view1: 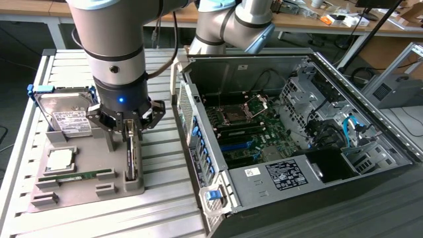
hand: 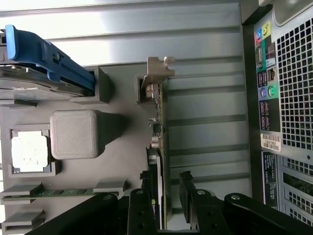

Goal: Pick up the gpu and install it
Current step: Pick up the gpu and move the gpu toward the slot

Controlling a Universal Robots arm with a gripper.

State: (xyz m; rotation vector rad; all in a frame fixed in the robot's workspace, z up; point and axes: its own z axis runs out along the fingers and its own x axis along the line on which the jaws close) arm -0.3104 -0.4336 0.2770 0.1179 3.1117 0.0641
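On edge in a slot of the gray fixture [view1: 84,192], at the exterior view's left of the open computer case [view1: 297,148], the gpu [view1: 131,157] is standing upright, its silver bracket [hand: 157,68] sitting at the end far from the fingers. The gripper [view1: 130,130] is hovering right over the card, its fingers [hand: 188,192] partly open and straddling the top edge, one on each side, without clamping it. Beside the gpu, a hard drive [view1: 66,114], a processor chip [view1: 59,159] and a green memory stick [view1: 78,175] are sharing the fixture, which is resting on a slatted table [view1: 162,213].
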